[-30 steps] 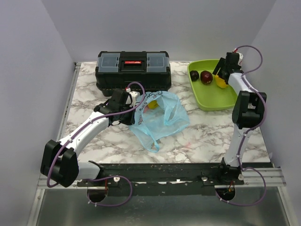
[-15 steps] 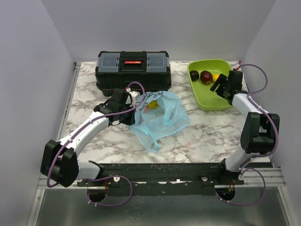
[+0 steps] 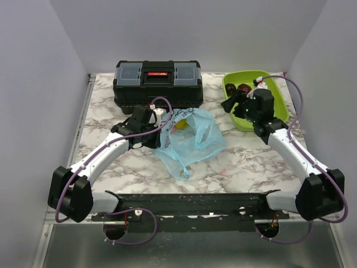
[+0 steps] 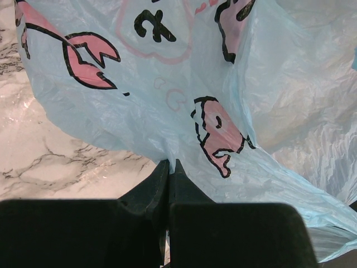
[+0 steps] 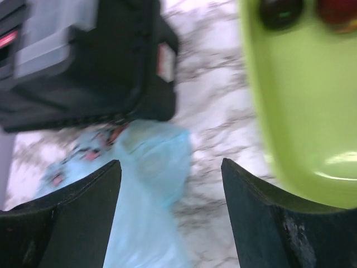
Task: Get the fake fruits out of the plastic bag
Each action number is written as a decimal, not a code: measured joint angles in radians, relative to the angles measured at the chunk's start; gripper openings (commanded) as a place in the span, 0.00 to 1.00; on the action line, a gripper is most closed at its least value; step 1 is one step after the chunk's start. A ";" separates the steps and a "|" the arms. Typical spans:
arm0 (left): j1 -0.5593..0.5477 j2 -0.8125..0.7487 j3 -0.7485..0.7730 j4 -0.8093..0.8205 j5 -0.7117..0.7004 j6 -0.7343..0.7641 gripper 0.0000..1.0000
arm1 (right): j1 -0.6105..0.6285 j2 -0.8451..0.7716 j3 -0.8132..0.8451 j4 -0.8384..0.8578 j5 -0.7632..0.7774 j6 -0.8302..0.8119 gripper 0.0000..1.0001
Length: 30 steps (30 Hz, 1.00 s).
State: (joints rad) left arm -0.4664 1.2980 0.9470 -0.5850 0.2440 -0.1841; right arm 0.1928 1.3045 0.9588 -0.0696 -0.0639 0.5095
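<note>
The light-blue plastic bag (image 3: pixel 192 139) lies crumpled at the table's middle. A yellow fake fruit (image 3: pixel 179 124) shows inside its open mouth. My left gripper (image 3: pixel 155 137) is shut on the bag's left edge; in the left wrist view the closed fingertips (image 4: pixel 169 165) pinch the printed film (image 4: pixel 195 84). My right gripper (image 3: pixel 234 103) is open and empty above the lime-green tray's left rim, facing the bag (image 5: pixel 145 190). A dark purple fruit (image 3: pixel 230 89) and a dark red fruit (image 3: pixel 244 87) lie in the tray; both show in the right wrist view (image 5: pixel 280 11) (image 5: pixel 337 11).
The lime-green tray (image 3: pixel 241 120) sits at the back right, partly covered by my right arm. A black toolbox (image 3: pixel 158 82) stands behind the bag, close to its mouth; it also shows in the right wrist view (image 5: pixel 83 61).
My right gripper has swung left from the tray's far right side to its left rim, now open and empty. The left gripper and the bag have not moved.
</note>
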 measured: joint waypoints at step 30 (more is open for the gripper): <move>0.000 0.000 0.000 0.000 0.000 0.000 0.00 | 0.742 0.119 -0.093 0.166 0.328 0.130 0.40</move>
State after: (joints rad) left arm -0.4664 1.2980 0.9470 -0.5850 0.2436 -0.1841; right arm 0.9344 1.4239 0.8661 0.0963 0.2638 0.6399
